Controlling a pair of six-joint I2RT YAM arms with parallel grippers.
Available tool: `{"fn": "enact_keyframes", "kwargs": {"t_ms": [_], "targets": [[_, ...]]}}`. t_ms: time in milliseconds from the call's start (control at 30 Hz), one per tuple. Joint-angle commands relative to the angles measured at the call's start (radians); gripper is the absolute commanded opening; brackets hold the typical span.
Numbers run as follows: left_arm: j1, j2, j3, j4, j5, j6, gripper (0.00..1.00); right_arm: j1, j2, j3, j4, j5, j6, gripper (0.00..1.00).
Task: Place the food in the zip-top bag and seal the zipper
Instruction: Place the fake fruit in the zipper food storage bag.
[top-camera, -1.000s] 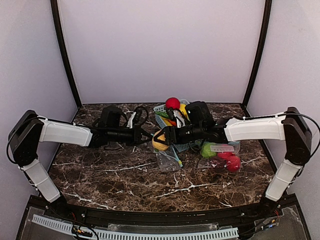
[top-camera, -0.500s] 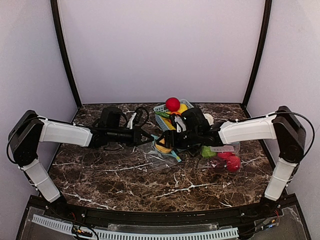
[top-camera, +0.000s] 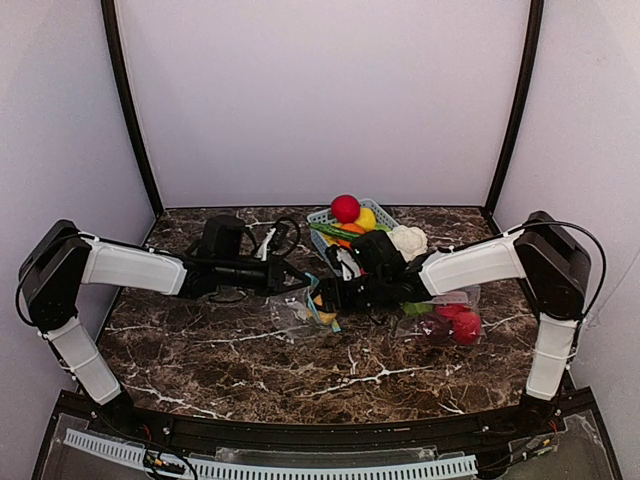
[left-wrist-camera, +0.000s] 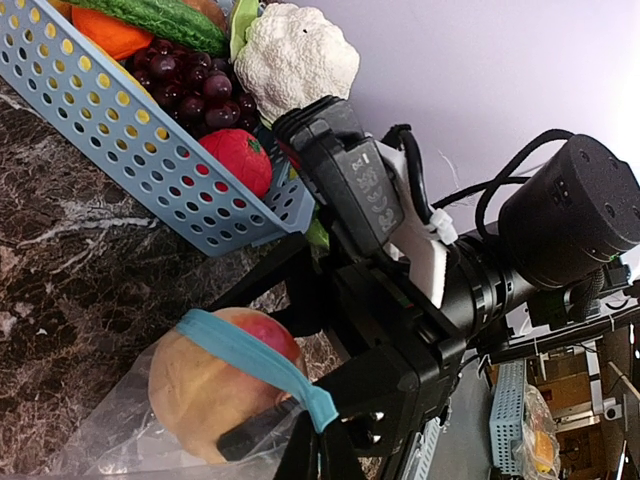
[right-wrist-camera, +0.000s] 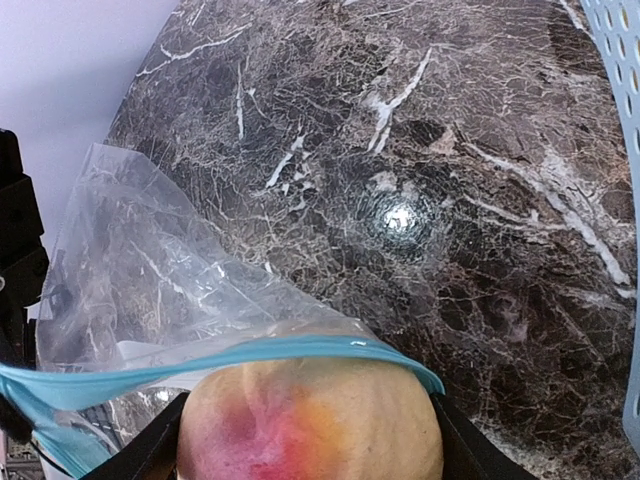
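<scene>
The clear zip-top bag (top-camera: 298, 314) lies at mid table, and its blue zipper rim (left-wrist-camera: 250, 355) is stretched over a pink-yellow peach (right-wrist-camera: 310, 420). My left gripper (left-wrist-camera: 318, 440) is shut on that rim at the bag's mouth (top-camera: 290, 280). My right gripper (right-wrist-camera: 305, 410) is shut on the peach, one black finger (right-wrist-camera: 165, 445) on each side, and holds it (top-camera: 322, 296) partly inside the mouth. More food sits in the light-blue basket (top-camera: 322, 218): a red apple (top-camera: 346, 208) and a yellow citrus (top-camera: 367, 217).
The basket (left-wrist-camera: 130, 130) also holds a cauliflower (left-wrist-camera: 295, 50), dark grapes (left-wrist-camera: 185, 85) and a red piece (left-wrist-camera: 237, 160). A second clear bag (top-camera: 450, 318) with green and red fruit lies at the right. The basket's wall (right-wrist-camera: 622, 120) stands close behind my right gripper.
My right gripper has carried the peach down from beside the basket into the bag's mouth. The left gripper has barely moved and keeps its hold on the rim.
</scene>
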Motion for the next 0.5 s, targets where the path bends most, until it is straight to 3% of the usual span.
{"fn": "enact_keyframes", "kwargs": {"t_ms": [0,100,300,467], "targets": [[-0.004,0.005,-0.014,0.063,0.035,-0.012,0.01,0.013,0.036,0.026,0.021,-0.026,-0.044,0.49],[-0.004,0.009,-0.016,0.069,0.038,-0.016,0.01,0.014,0.036,0.022,0.049,-0.050,-0.062,0.53],[-0.003,0.005,-0.017,0.054,0.026,-0.010,0.01,0.015,0.004,-0.013,0.111,-0.102,-0.099,0.78],[0.010,-0.011,-0.011,-0.035,-0.033,0.030,0.01,0.014,-0.037,-0.046,0.097,-0.071,-0.106,0.86]]}}
